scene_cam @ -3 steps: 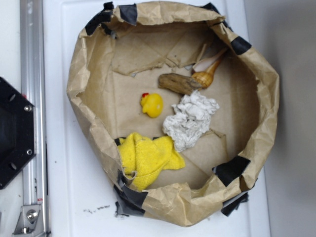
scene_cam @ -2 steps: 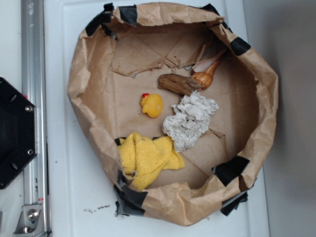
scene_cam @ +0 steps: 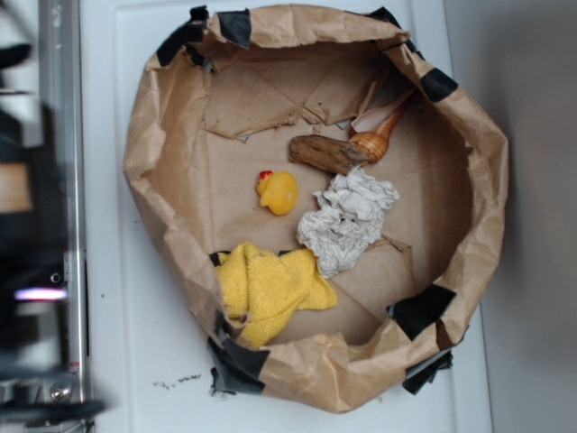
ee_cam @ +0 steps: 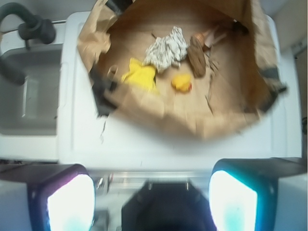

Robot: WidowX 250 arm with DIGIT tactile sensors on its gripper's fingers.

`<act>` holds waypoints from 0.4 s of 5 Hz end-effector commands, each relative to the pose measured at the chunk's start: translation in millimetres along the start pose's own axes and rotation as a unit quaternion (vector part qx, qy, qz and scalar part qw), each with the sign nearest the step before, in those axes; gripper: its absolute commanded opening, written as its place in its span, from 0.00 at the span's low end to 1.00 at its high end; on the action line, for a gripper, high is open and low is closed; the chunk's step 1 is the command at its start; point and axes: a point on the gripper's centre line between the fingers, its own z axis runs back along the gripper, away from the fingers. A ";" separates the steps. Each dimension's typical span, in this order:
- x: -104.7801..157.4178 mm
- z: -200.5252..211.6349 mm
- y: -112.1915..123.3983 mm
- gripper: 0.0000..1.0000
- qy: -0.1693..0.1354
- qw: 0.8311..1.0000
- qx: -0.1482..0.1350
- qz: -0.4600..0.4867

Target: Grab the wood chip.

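Touching seashell, wood chip (scene_cam: 326,152) lies clear otherwise.

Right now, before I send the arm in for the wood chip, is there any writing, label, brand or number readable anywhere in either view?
None. No text shows on the crumpled brown paper bowl, its black tape patches, the rough dark brown wood chip, the yellow rubber duck or the white tabletop. The wrist view is too blurred to read anything.

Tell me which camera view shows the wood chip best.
The exterior view. There the wood chip lies sharp and unobstructed from above, grain visible, its end against the seashell. The wrist view shows the chip only as a small, blurred dark shape far inside the paper basket.
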 end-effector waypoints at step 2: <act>64.2 -81.1 38.4 1.00 0.009 0.999 0.034 -0.010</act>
